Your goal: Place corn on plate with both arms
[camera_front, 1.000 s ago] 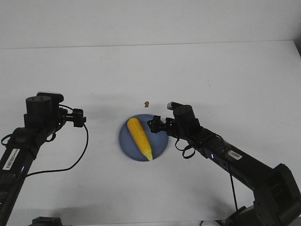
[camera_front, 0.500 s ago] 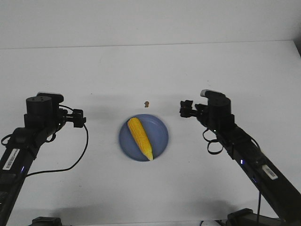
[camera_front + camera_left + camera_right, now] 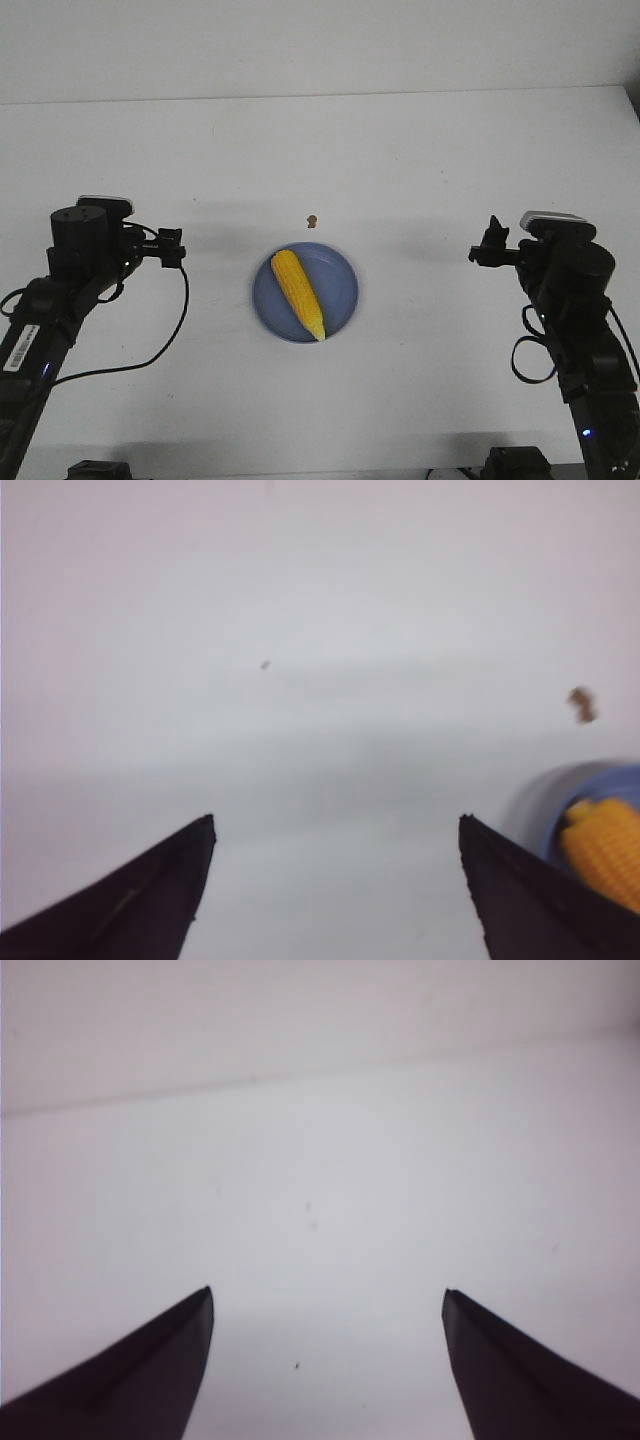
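While both of my arms hang back at the sides of the front view, the corn [image 3: 298, 293] lies on the plate [image 3: 340, 290] at the centre of the frame, slightly below the middle. It rests diagonally on the left half of the plate, its blunt end toward the upper left and its pointed tip toward the lower right, near the rim. My left gripper [image 3: 170, 249] sits at the left of the frame, well apart from the plate and pointing toward it. In the left wrist view its fingers [image 3: 130, 905] are spread wide with nothing between them but bare white tabletop [image 3: 420, 170], and the corn and a blurred edge of the plate show at the right edge of that picture, beside the tip of one finger. My right gripper [image 3: 488, 245] sits at the right of the frame, also well apart from the plate. In the right wrist view its fingers [image 3: 130, 1380] are likewise spread wide and hold nothing, with only tabletop ahead of them. A tiny brown speck [image 3: 312, 219] lies on the tabletop just above the plate in the front view, apart from its rim; it also appears at the right of the left wrist view, above the plate.
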`<state>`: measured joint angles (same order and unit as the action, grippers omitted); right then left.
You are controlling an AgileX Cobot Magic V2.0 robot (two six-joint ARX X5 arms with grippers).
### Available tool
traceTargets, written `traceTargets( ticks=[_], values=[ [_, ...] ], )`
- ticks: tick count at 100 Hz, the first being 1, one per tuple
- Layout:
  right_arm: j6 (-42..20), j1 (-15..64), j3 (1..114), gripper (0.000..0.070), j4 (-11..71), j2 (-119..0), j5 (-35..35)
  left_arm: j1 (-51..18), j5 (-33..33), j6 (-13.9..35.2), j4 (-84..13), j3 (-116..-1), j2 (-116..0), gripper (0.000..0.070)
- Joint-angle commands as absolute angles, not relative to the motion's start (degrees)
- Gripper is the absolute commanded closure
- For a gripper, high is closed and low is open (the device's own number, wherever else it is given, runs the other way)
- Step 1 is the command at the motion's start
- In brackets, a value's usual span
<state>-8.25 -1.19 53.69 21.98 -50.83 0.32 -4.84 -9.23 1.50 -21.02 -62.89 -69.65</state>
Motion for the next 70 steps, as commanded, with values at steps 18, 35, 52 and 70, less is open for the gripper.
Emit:
traceTargets(
  ticks=[18, 35, 52, 70],
  values=[
    [-4.6, -0.8, 50.1, 0.0215, 21.2, -44.2, -0.1, -5.0, -9.0, 3.4, -14.8, -53.6, -58.2, 0.0203],
    [-4.1, 0.4, 43.9, 0.0215, 19.2, -38.1, 0.0, -4.9, -8.4, 3.3, -13.4, -46.8, -48.1, 0.0208],
    [-4.0, 0.5, 36.8, 0.0215, 19.2, -30.3, -0.2, -4.9, -7.2, 3.3, -14.1, -40.8, -39.8, 0.0208],
    [-2.7, 0.5, 34.8, 0.0215, 22.3, -20.7, -0.5, -4.9, -7.2, 4.2, -14.5, -33.4, -28.8, 0.0211]
  ],
)
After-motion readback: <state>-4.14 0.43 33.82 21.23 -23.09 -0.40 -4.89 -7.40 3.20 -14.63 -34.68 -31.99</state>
